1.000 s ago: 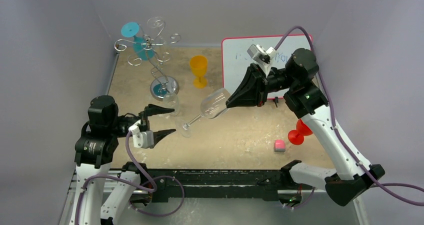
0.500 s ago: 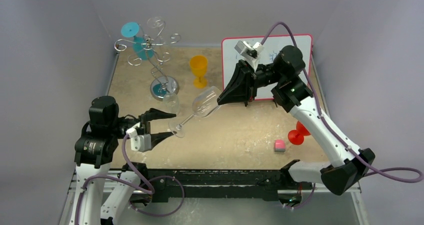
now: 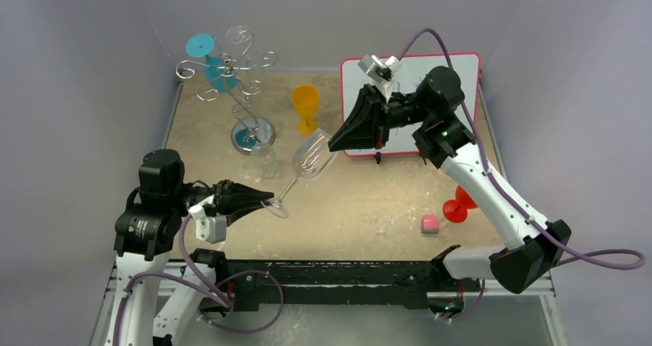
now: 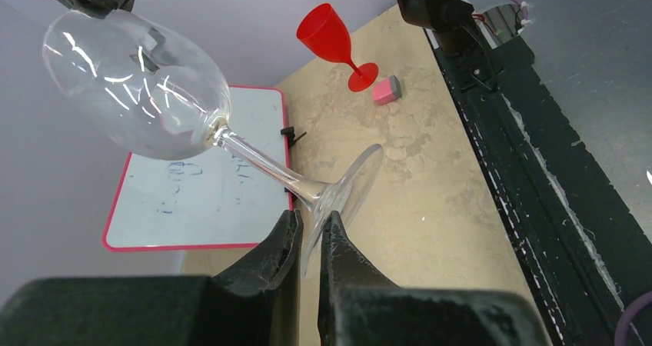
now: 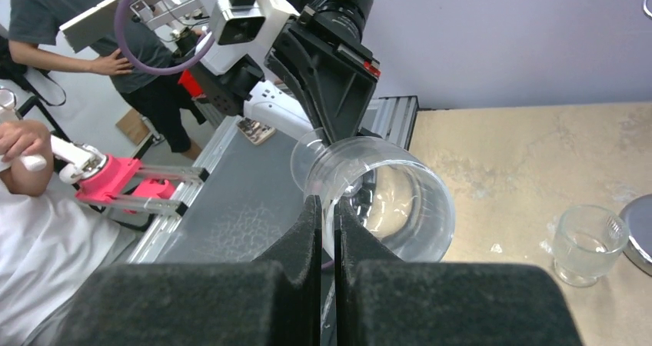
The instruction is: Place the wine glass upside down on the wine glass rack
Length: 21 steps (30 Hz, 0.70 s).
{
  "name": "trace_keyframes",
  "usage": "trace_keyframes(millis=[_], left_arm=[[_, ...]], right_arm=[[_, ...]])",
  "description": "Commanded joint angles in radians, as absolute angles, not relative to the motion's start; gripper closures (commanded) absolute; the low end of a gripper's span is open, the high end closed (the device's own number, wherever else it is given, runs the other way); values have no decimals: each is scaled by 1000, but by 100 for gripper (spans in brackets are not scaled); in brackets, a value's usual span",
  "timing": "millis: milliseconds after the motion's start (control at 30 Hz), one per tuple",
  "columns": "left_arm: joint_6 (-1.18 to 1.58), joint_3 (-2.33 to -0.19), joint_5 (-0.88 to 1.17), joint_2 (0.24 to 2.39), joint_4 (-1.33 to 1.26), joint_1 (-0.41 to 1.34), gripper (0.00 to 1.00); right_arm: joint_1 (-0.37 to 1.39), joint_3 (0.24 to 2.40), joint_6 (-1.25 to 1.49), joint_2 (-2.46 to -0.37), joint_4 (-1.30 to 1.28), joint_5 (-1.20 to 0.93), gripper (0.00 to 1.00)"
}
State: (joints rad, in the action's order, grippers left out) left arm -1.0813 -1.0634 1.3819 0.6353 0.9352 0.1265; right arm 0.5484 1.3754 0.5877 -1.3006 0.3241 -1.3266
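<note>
A clear wine glass (image 3: 310, 154) hangs tilted in the air over the table's middle, bowl up and to the right, foot down and to the left. My right gripper (image 3: 332, 142) is shut on the bowl's rim, which sits between the pads in the right wrist view (image 5: 329, 207). My left gripper (image 3: 267, 200) is shut on the edge of the glass's foot (image 4: 342, 196), pinched at its fingertips (image 4: 309, 227). The silver wire wine glass rack (image 3: 231, 77) stands at the far left on a round shiny base (image 3: 254, 137), with a teal glass (image 3: 206, 50) hanging upside down on it.
A small clear glass (image 3: 263, 160) stands just in front of the rack base. An orange goblet (image 3: 305, 108) is behind the held glass. A red-framed whiteboard (image 3: 430, 77) lies at the back right, and a red goblet (image 3: 459, 204) and pink eraser (image 3: 430, 223) at the right.
The right arm has carried the wine glass left and slightly back. The left gripper, open before, has shut on the glass's foot.
</note>
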Motion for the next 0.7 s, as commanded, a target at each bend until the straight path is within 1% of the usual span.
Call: trace_keyframes(millis=[0,133,200,233,400,467,667], left_arm=[[-1080,-1097,1381,640,891,115,100],[-1080,-1101,1381,637,893,115,100],[-1085,-1104,1381,635,897,115,100],[-1086,-1107,1378,635,898,115,100],[-1112,-1115,1374,635,923,115,100],[-1119,-1114,1374,635,927,115,100],[-1126,-1115,1361,637,930,115,100]], right_arm=[[564,1416,592,-1294,389,-1370,100],[563,1414,604,-1300,396,-1350,100],[563,1413,613,-1301,404,-1333,96],[564,1411,618,-1300,406,-1323,93],[564,1400,627,-1287,395,-1268,69],[563,1391,624,-1280,394,-1238,61],[562,1380,632,-1267,385,-1153,46]])
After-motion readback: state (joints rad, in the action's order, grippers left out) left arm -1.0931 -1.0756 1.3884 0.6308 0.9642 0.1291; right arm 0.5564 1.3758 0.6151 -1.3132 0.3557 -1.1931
